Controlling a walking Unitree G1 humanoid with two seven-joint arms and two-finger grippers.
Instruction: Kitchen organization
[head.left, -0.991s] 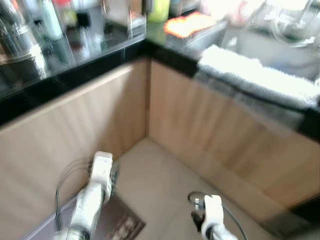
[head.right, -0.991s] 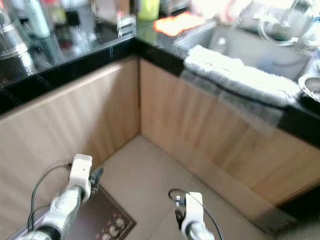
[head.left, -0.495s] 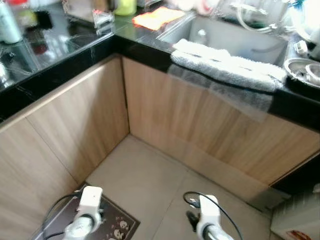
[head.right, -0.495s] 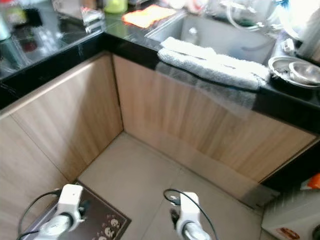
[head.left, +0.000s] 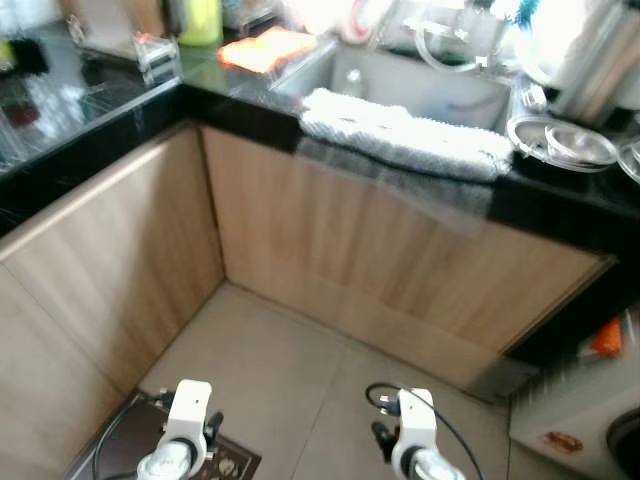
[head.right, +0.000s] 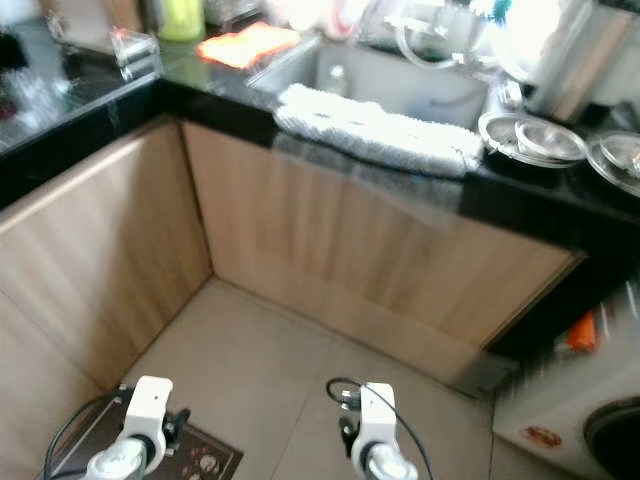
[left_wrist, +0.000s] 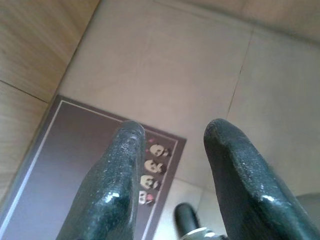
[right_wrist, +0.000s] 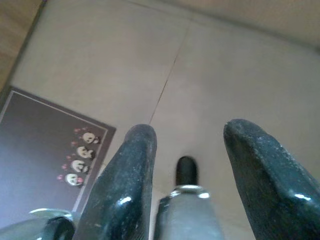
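Corner of black countertop (head.left: 90, 135) at far left, glossy, with a small clear rack (head.left: 158, 55) and a yellow-green container (head.left: 200, 18) near its back. Wood-grain cabinet fronts (head.left: 330, 240) below, meeting in an inside corner. Further right, an orange cloth (head.left: 265, 48) lying flat on the counter just beside the sink (head.left: 420, 85). Grey-white towel (head.left: 405, 140) draped over the sink's front edge, touching the counter lip. Past the sink, shallow metal dishes (head.left: 560, 142) resting on the counter, blurred. At far right, low down, a white appliance (head.left: 585, 425) with a small orange item (head.left: 607, 338) above it, too soft to identify. Beige tiled floor (head.left: 290, 370) down below, with a dark mat (left_wrist: 85, 170) printed with little pale faces lying near the left cabinet. Left gripper (left_wrist: 170, 130) hanging low over the mat's corner, fingers (left_wrist: 117, 175) spread apart, holding nothing. Right gripper (right_wrist: 187, 132) hanging low over the bare tile beside the mat, fingers (right_wrist: 127, 180) likewise spread and empty. Both silver arms at the lower edge of the head views, each with a black cable looped at the wrist, well apart from the counter and everything on it.
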